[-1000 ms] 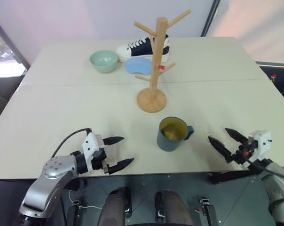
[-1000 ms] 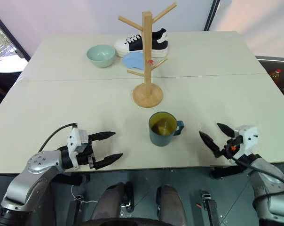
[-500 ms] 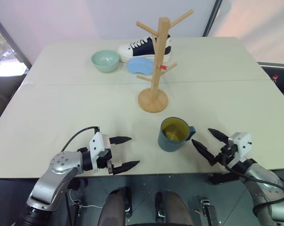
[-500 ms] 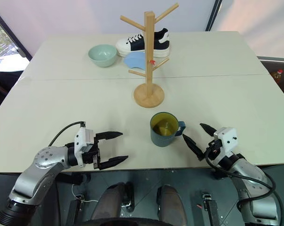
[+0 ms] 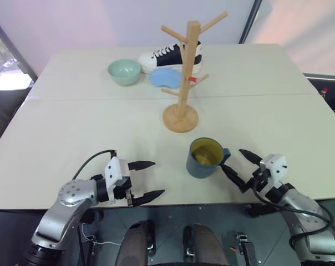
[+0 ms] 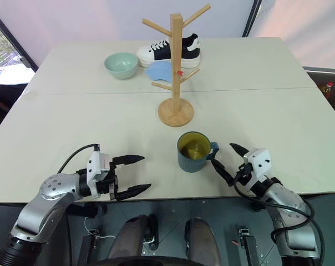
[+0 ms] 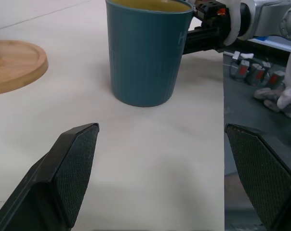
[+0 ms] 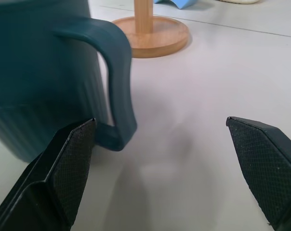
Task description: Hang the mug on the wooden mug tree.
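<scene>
I can read no text, label, brand, number or sign anywhere in front of me, except a faint "H" on the mug. The mug (image 5: 204, 158) has that letter on its side, near the rim. The wooden mug tree (image 5: 181, 77) carries a small red tag (image 5: 192, 79) on one peg, but if anything is printed on it, it is too small for me to make out. Behind the mug tree, the shoe (image 5: 170, 56) shows no logo I can read.
</scene>
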